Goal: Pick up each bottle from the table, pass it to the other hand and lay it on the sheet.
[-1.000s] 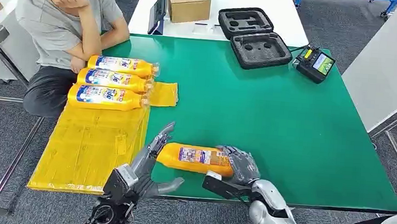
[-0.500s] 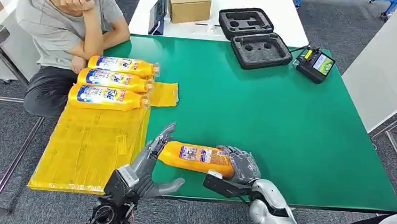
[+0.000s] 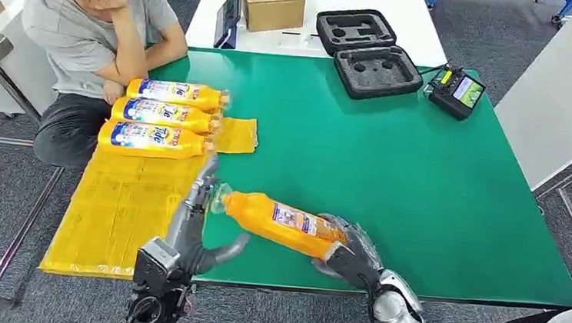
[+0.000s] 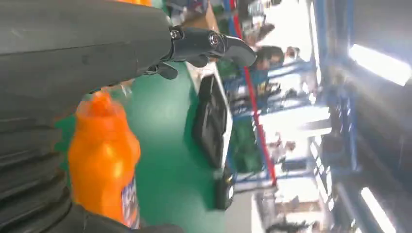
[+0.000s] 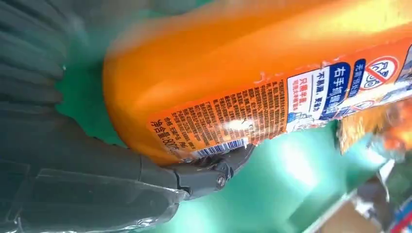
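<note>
Above table (image 3: 420, 180), right hand (image 3: 349, 251) grips bottle (image 3: 278, 221).

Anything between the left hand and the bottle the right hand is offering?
Nothing visible. The bottle, held by the right hand, points its cap at the left hand, whose fingers are spread right beside the neck.

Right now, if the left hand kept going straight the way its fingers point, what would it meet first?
Probably the nearest of the three bottles lying on the yellow sheet. The left hand points up the sheet's edge toward its cap end, though depth is unclear.
</note>
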{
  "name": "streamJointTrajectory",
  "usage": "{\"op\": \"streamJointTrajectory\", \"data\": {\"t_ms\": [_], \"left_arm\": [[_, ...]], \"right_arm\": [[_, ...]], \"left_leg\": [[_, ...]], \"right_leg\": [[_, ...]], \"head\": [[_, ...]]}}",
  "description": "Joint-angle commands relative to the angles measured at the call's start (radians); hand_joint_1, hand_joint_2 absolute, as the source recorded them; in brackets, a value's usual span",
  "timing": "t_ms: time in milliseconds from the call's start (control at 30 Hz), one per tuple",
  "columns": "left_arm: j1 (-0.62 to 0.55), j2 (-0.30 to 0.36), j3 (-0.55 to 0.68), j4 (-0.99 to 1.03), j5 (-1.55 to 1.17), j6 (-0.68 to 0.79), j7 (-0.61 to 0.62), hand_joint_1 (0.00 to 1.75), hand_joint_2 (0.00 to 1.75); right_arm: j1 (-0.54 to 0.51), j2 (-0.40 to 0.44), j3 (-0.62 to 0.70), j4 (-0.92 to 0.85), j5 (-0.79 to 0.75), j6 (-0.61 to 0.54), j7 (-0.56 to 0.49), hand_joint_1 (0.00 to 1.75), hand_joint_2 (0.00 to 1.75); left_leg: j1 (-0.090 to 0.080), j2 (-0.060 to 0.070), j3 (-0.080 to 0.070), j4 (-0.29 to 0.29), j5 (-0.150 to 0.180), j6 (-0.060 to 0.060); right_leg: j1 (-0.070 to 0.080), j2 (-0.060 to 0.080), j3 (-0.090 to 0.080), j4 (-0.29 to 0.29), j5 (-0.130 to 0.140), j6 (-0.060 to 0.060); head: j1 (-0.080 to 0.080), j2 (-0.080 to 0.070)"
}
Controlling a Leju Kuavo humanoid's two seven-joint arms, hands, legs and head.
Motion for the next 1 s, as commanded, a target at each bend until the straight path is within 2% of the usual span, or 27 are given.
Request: {"op": "streamJointTrajectory", "data": {"t_ms": [33,300,367,433,533,667,800,900,1000], "left_arm": [[-0.009,-0.007,0.018,0.012,0.016,0.008,-0.001,0.0,1.75],[-0.058,-0.011,0.008,0.119,0.015,0.034,0.031,0.0,1.75],[-0.057,-0.025,0.014,0.079,-0.009,0.153,-0.001,0.0,1.75],[-0.046,0.001,-0.027,-0.029,-0.052,0.325,-0.001,0.0,1.75],[-0.05,-0.005,-0.018,0.093,0.079,0.23,-0.001,0.0,1.75],[-0.087,-0.041,-0.036,0.287,0.153,0.184,-0.001,0.0,1.75],[-0.076,-0.069,-0.023,0.356,0.196,0.224,-0.001,0.0,1.75],[-0.071,-0.078,-0.008,0.334,0.172,0.288,-0.001,0.0,1.75],[-0.091,-0.081,-0.017,0.397,0.217,0.254,-0.001,0.0,1.75]], "right_arm": [[-0.005,0.033,-0.064,-0.006,-0.007,-0.005,-0.001,1.75,1.75],[0.008,0.039,-0.065,-0.018,-0.014,0.0,-0.003,1.75,1.75],[0.028,0.047,-0.065,-0.061,-0.023,0.001,-0.004,1.75,1.75],[0.036,0.052,-0.07,-0.083,-0.032,-0.007,0.003,1.75,1.75],[0.063,0.055,-0.09,-0.118,-0.06,-0.023,-0.002,1.75,1.75],[0.122,0.067,-0.09,-0.215,-0.073,-0.021,-0.013,1.75,1.75],[0.169,0.073,-0.069,-0.3,-0.079,-0.022,-0.023,1.75,1.75],[0.201,0.076,-0.05,-0.376,-0.084,-0.025,-0.027,1.75,1.75],[0.232,0.073,-0.035,-0.441,-0.092,-0.031,-0.017,1.75,1.75]], "left_leg": [[0.0,0.0,0.002,0.0,-0.001,-0.001],[0.0,-0.001,0.001,-0.001,0.0,-0.001],[0.0,-0.002,0.002,-0.001,0.0,-0.001],[0.0,-0.001,-0.001,0.0,-0.001,-0.001],[0.0,-0.001,0.001,0.0,-0.001,-0.001],[0.0,-0.003,0.001,-0.001,0.0,-0.001],[0.0,-0.002,0.002,-0.001,-0.001,-0.001],[-0.001,-0.003,0.001,-0.001,-0.002,-0.001],[-0.001,-0.001,-0.002,0.0,-0.001,-0.001]], "right_leg": [[0.0,0.0,0.002,-0.001,-0.001,-0.001],[0.0,0.0,0.001,0.0,-0.001,-0.001],[0.0,-0.001,0.002,-0.001,-0.001,-0.001],[0.0,0.0,-0.001,0.0,-0.001,-0.001],[0.0,0.0,0.001,0.0,-0.002,-0.001],[0.0,-0.003,0.001,-0.001,-0.002,-0.001],[0.0,-0.002,0.002,-0.001,-0.002,-0.001],[0.0,-0.002,0.001,-0.001,-0.003,-0.001],[0.0,-0.002,-0.002,0.0,-0.002,-0.001]], "head": [[0.0,0.0],[0.0,0.0],[0.0,0.0],[0.0,0.0],[0.0,0.0],[0.0,0.0],[0.0,0.0],[0.0,0.0],[0.0,0.0]]}}
